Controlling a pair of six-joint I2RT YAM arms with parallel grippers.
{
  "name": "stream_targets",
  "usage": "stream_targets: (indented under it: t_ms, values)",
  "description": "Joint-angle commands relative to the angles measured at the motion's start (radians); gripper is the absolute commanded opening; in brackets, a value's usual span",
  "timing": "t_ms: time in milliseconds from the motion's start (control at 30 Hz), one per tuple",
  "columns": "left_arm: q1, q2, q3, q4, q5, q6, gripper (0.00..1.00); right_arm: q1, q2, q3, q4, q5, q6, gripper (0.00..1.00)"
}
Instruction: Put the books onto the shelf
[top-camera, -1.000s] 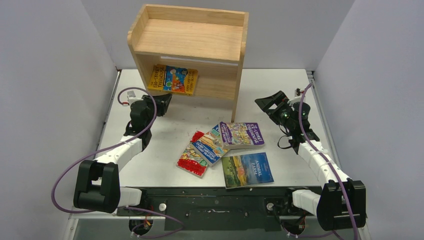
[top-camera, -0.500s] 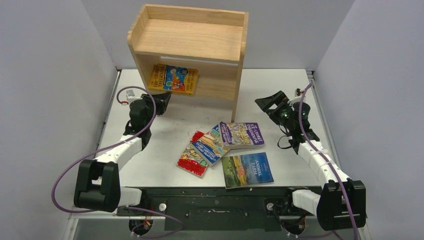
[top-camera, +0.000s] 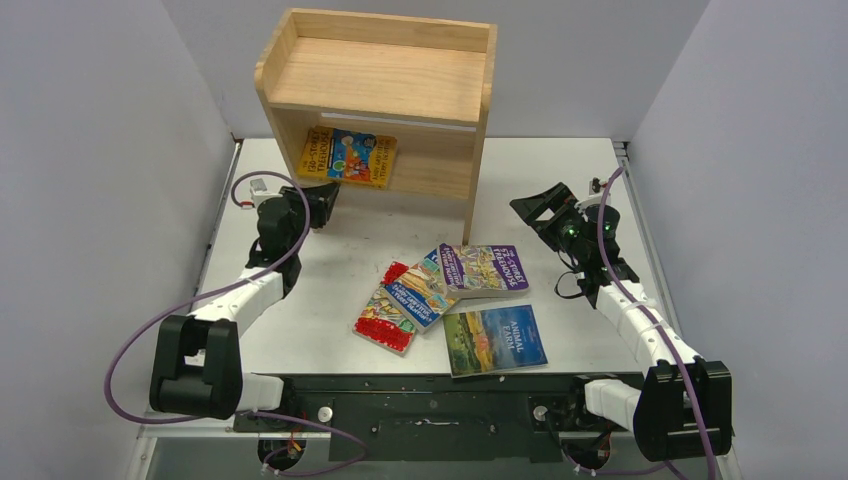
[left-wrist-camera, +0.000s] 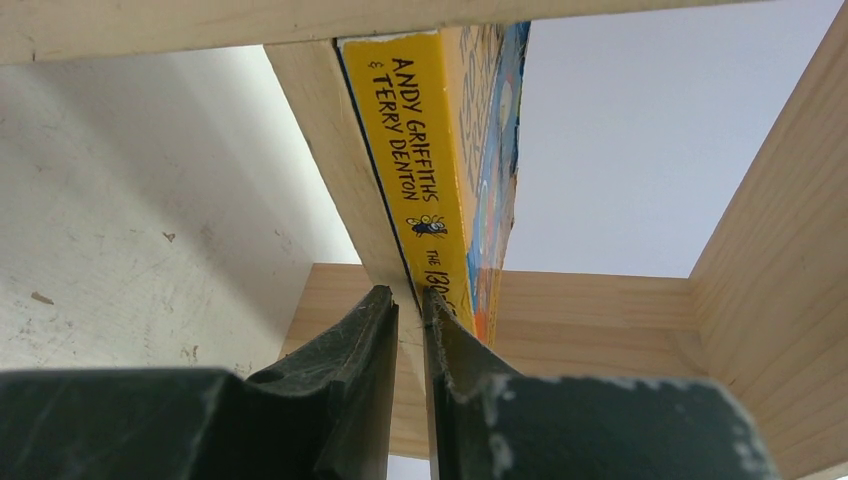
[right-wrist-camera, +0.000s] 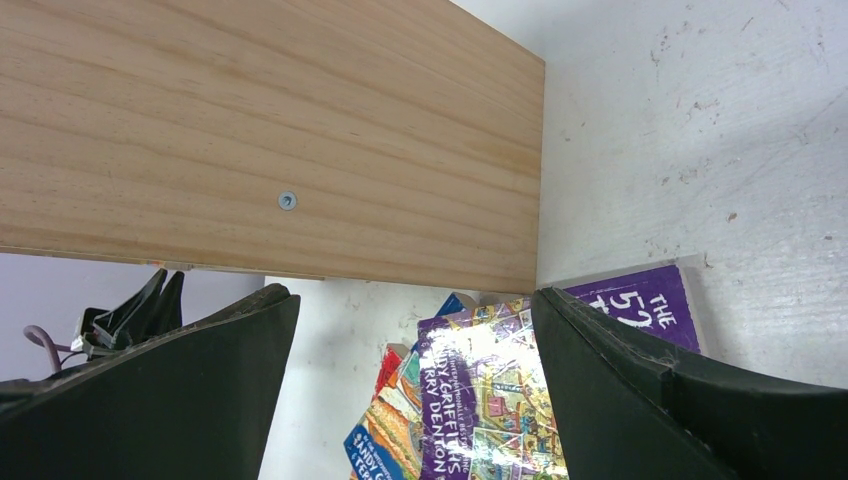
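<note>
— On the tabletop (top-camera: 350, 240) I count four of the books, right? Where's the fifth one lol

— Yep, four. The red-bordered book (top-camera: 383, 318), the blue book (top-camera: 418, 290) and the purple book (top-camera: 487, 268) are fanned out in an overlapping pile with the purple one on top. Its far corner sits right at the foot of the right side panel of the shelf (top-camera: 375, 75). Animal Farm (top-camera: 495, 338) lies flat by itself just beside that pile, on the near side. Number five, the yellow-orange book (top-camera: 347, 158), is inside the shelf, under the rimmed top at the left end. It's lying flat with the cover facing up. The left wrist view shows its yellow spine right up against a wooden board.

— And the arms, holding anything?

— Not as far as I can see. The left fingers (top-camera: 326, 194) are pinched nearly together, just a thin slit with only wood showing through it. Their tips are right at that yellow spine, can't tell if they actually touch it. The right fingers (top-camera: 538, 207) are spread wide with nothing in them. They hang over the tabletop off to the right of the shelf, aimed at its side panel and the purple book.
</note>
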Motion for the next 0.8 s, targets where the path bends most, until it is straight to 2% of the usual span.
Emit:
stream_targets:
  t_ms: [0,200,400,500,633,700,767]
  values:
    - [0.011,0.015,0.053,0.068,0.007,0.008,0.14,0.009,-0.014,0.024,0.025,0.016,-0.013,0.90]
    - [0.012,-0.008,0.044,0.055,0.013,0.008,0.15,0.008,-0.014,0.026,0.016,0.016,-0.019,0.90]
    - [0.008,-0.126,0.003,-0.069,0.113,0.068,0.27,-0.001,-0.040,0.032,-0.075,0.034,-0.089,0.90]
    - [-0.002,-0.244,-0.056,-0.180,0.139,0.115,0.32,-0.015,-0.066,0.026,-0.168,0.057,-0.154,0.90]
    - [-0.061,-0.433,-0.108,-0.406,0.086,0.239,0.37,-0.030,-0.123,-0.021,-0.323,0.085,-0.220,0.90]
    - [-0.118,-0.511,-0.113,-0.529,0.024,0.326,0.40,-0.031,-0.153,-0.058,-0.356,0.061,-0.200,0.90]
    - [-0.185,-0.561,-0.114,-0.628,-0.044,0.406,0.44,-0.019,-0.182,-0.118,-0.358,0.022,-0.109,0.90]
